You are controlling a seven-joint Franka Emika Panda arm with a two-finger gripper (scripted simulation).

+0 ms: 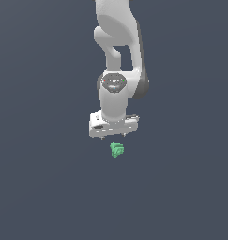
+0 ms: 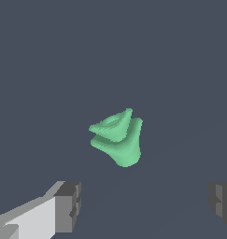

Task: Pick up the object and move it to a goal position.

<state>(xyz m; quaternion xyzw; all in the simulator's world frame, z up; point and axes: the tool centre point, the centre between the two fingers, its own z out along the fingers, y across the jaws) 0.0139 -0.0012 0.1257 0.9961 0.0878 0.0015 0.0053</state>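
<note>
Our pincer (image 1: 114,137) is open, above the object (image 1: 117,150); it looks light & stiff, so we grip approx. its ridged sides.

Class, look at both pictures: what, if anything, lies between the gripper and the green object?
Nothing. In the wrist view only bare dark surface separates the open gripper from the green object; the exterior view agrees.

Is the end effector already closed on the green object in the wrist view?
No. The green object sits free in the wide gap ahead of the end effector, whose fingertips stand far apart and touch nothing.
</note>
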